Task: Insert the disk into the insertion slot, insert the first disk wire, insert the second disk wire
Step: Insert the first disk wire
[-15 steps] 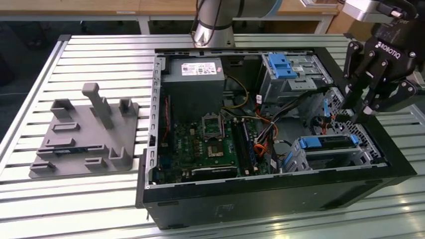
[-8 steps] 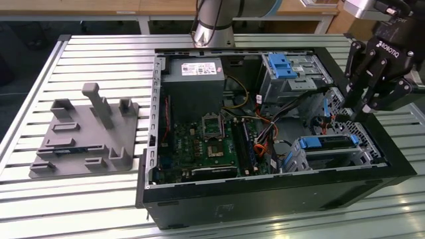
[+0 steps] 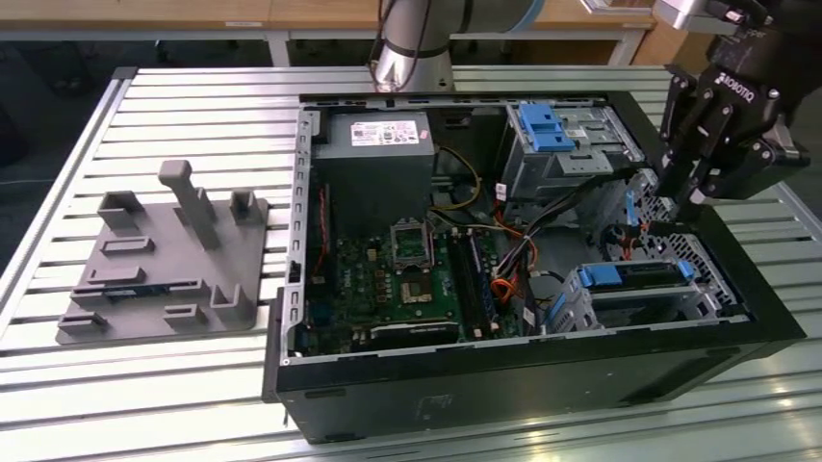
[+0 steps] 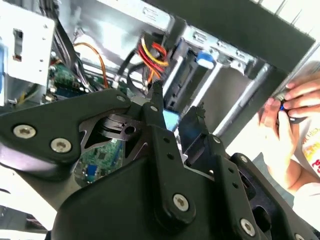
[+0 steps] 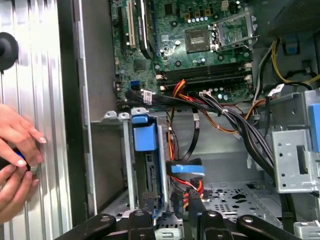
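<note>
- Pincer [image 5: 169, 201] — fingers partly apart, nothing gripped; low over case [image 3: 514, 385], near disk.
- Disk [image 5: 145, 137] — seated in slot [image 3: 704, 289] already; framed by smooth bright-blue plastic carrier.
- Slot — thin grey sheet metal, perforated walls, hard edges.
- Wire [image 5: 186, 169] — flat blue ribbon, limp, beside disk among round red and orange leads [image 5: 177, 87].
- Judged step: first wire. Best taken at its stiff end, never mid-ribbon; squared up, then pushed straight without snagging neighbouring leads.
- Person's hand [image 5: 15, 135] — outside case, over ribbed metal surface [image 3: 154, 395].
</note>
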Robot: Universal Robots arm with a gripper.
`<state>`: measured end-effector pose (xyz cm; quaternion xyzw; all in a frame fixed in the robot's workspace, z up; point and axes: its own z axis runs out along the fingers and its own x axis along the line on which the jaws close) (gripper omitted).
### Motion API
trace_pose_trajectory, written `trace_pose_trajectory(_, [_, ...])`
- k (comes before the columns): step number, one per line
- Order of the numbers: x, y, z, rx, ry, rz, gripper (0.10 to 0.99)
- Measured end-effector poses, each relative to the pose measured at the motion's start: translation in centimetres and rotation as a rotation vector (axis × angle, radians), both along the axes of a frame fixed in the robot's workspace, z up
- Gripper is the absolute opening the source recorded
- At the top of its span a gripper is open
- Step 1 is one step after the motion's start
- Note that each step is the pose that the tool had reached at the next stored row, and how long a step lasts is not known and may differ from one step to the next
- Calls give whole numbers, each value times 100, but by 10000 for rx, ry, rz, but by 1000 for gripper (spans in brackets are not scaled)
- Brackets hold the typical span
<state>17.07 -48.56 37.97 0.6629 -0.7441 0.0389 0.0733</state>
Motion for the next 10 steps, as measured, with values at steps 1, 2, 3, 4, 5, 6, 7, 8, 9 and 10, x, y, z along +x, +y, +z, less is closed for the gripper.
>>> trace_pose_trajectory(1, [34, 12, -18, 1, 11, 0, 408])
trace_pose_trajectory(2, [71, 20, -33, -3, 23, 2, 408])
trace_pose_trajectory(3, [94, 21, -49, -7, 36, 2, 408])
trace_pose_trajectory(4, [98, 21, -67, -6, 49, 3, 408])
trace_pose_trajectory(5, [98, 20, -87, -6, 72, 1, 408])
trace_pose_trajectory(6, [97, 20, -105, -6, 87, 2, 408])
trace_pose_trajectory(7, [98, 21, -121, -5, 89, 8, 408])
trace_pose_trajectory(8, [98, 23, -137, -4, 90, 10, 408])
trace_pose_trajectory(9, [100, 26, -151, -5, 89, 13, 408])
trace_pose_trajectory(10, [101, 29, -166, -7, 89, 13, 408])
